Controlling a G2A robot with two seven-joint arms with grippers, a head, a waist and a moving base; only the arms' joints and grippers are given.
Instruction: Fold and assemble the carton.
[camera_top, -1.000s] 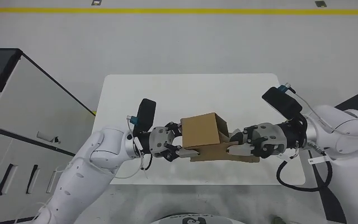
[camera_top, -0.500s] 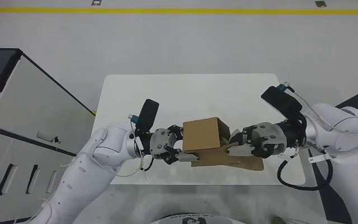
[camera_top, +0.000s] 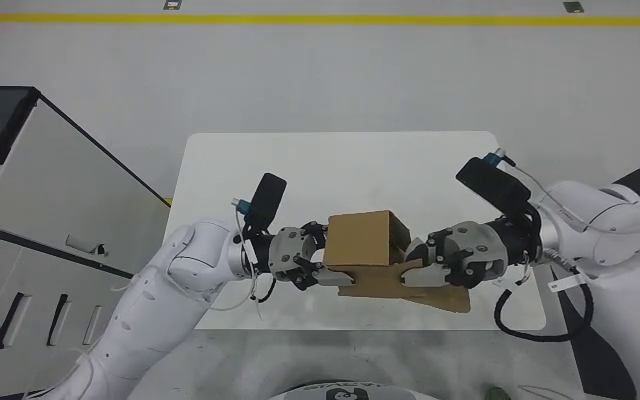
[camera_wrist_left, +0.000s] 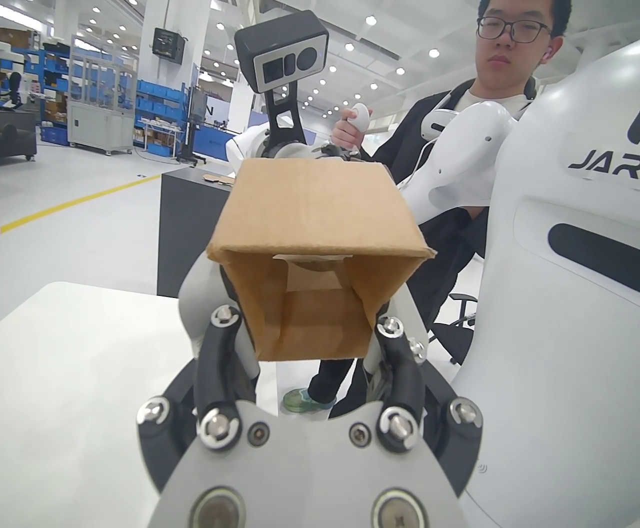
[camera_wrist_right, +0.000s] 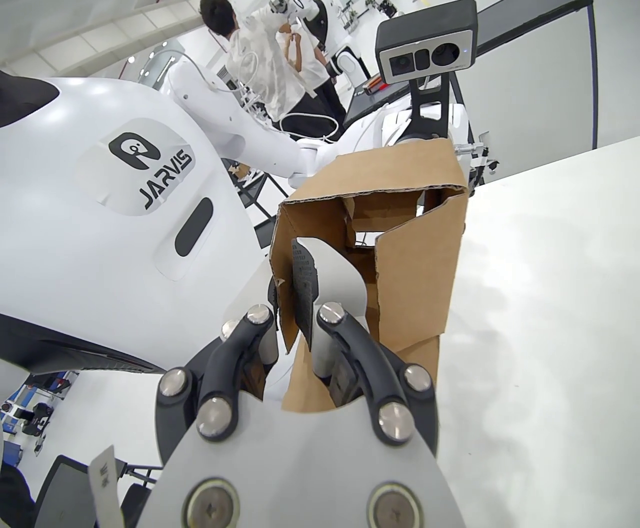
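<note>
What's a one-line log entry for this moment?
carton: open tube, at near edge of table | left gripper: partly open, holding carton end | right gripper: shut on carton wall

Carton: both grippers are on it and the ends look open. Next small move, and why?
Probably the right gripper should hold the carton by the flap it pinches, while the left gripper opens and lets go of the far end. The carton is squared into a tube, but its right end gapes: the opposite flap is only half folded, and a long flap juts out below.
</note>
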